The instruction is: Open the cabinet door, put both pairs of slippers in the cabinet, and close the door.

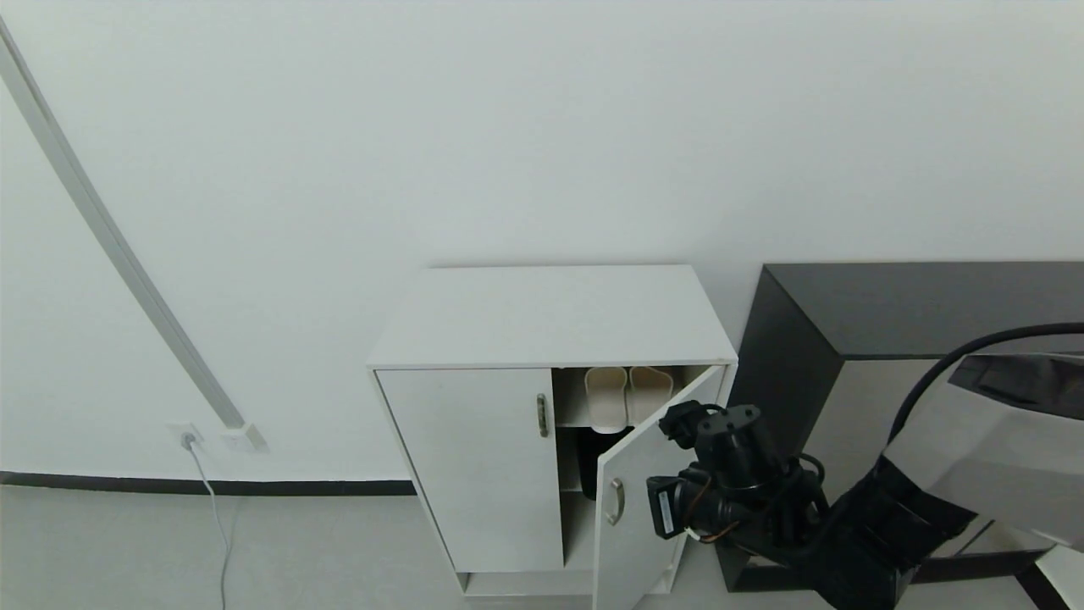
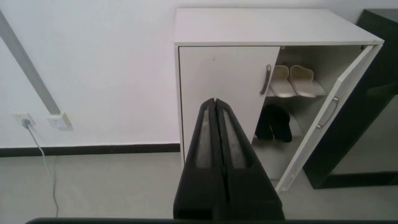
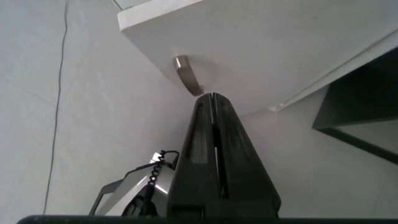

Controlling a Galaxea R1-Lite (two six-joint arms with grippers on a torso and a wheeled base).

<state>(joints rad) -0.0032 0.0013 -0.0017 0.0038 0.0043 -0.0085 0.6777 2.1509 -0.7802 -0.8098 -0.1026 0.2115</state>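
Cabinet [image 1: 550,313], white, two doors, stands on the floor against the wall, and it's the biggest task thing I see. Black unit [image 1: 847,313] sits just beside it on my right. Left door [image 1: 470,466] is closed. Right door [image 1: 635,525] is swung partly open toward me. My right arm [image 1: 737,491] is low, just beside the outer face of that open door.

Both pairs are already inside. The beige slippers [image 1: 627,394] lie side by side on the upper shelf, behind the open side. The black slippers [image 2: 273,121] are on the shelf below, standing toes down in the dark gap.

Left gripper [image 2: 214,102] hangs well back from the cabinet, pointing at the closed door, jaws pressed together with nothing between them. Right gripper [image 3: 213,98] has its jaws pressed together too, also holding nothing. Its tip is just beside the door handle [image 3: 186,73]; I can't tell whether it touches.

Wall socket [image 1: 188,439] is low on the wall, far to my left, with a cable [image 1: 216,517] running down to the floor.
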